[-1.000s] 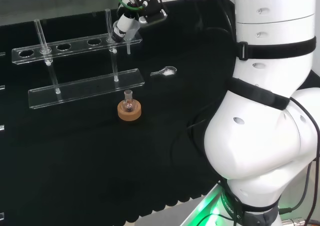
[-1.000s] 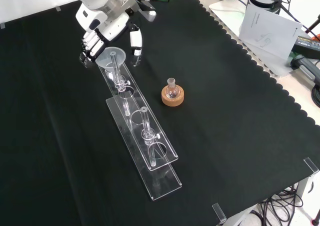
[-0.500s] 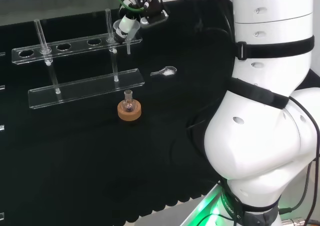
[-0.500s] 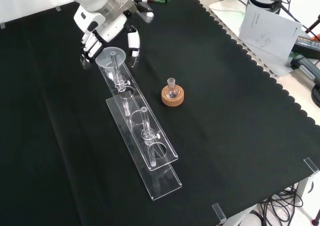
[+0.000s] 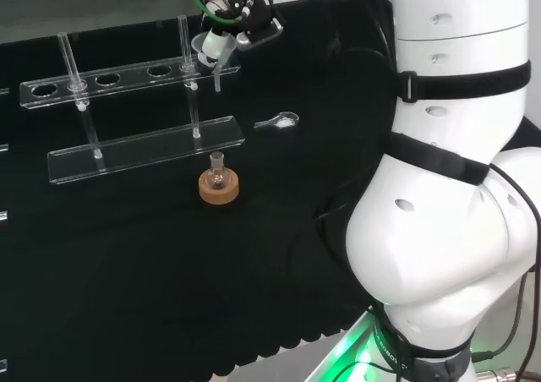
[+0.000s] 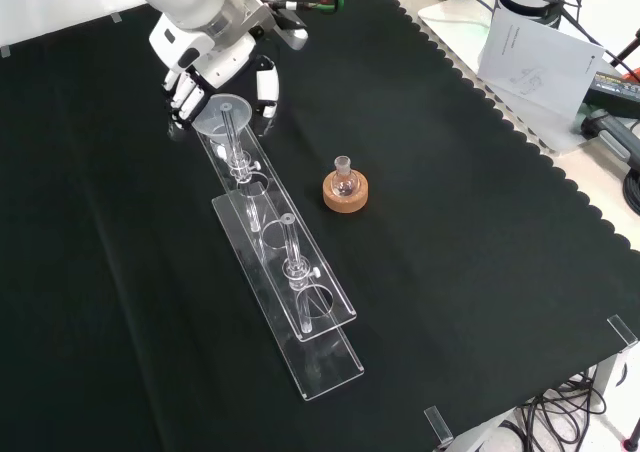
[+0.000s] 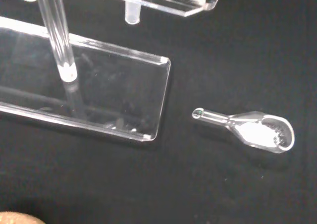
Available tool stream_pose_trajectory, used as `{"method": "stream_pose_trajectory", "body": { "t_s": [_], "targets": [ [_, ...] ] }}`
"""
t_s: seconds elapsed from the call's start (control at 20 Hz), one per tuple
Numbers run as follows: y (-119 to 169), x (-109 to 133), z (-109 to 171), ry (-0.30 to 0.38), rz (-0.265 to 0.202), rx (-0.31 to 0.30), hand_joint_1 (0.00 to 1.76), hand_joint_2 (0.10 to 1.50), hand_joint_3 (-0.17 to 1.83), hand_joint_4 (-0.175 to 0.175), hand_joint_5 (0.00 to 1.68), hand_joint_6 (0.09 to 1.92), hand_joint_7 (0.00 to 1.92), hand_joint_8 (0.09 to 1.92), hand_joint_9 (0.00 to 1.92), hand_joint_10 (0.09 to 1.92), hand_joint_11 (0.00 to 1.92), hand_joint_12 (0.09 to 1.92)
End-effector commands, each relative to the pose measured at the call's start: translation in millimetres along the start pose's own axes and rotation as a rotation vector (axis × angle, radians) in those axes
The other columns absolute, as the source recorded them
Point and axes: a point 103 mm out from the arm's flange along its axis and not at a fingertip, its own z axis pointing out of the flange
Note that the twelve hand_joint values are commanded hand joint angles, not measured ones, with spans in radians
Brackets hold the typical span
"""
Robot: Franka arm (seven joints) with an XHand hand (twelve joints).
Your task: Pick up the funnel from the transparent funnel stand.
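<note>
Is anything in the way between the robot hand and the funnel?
No, nothing visible. The robot hand is already right at the funnel, with fingers on both sides of its rim at the end of the clear stand.

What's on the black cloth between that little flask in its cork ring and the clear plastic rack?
Nothing: in the front view bare cloth separates the small glass flask on its cork ring from the transparent funnel stand.

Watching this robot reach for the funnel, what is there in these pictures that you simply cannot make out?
- Whether the hand actually touches the funnel: front view, clear plastic merges with the fingers.
- The funnel's rim: head view, the hand covers it.
- Contents of the small flask on its cork ring: too small.
- The scoop's white contents: wrist view, unidentifiable.
</note>
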Motion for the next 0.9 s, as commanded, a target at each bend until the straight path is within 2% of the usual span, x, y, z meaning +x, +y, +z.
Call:
{"method": "stream_pose_trajectory", "body": {
  "t_s": [0.05,0.25,0.5,0.9],
  "targets": [
    [-1.4,-0.1,-6.6,-0.055,0.027,-0.041,0.64,0.78,0.39,-0.037,0.38,0.09,0.37,0.67,0.73,0.58,0.39,1.37],
    [-2.9,2.0,-12.9,-0.087,0.041,-0.08,0.66,0.82,0.43,-0.039,0.55,0.09,0.53,0.69,0.84,0.57,0.44,1.33],
    [-8.8,2.4,-22.5,-0.108,0.046,-0.12,0.68,0.85,0.45,-0.039,0.66,0.14,0.67,0.71,0.96,0.58,0.5,1.3],
    [-36.2,-3.7,-50.0,-0.111,0.09,-0.102,0.69,0.86,0.46,-0.04,0.69,0.17,0.71,0.71,1.02,0.59,0.53,1.27]
  ]
}}
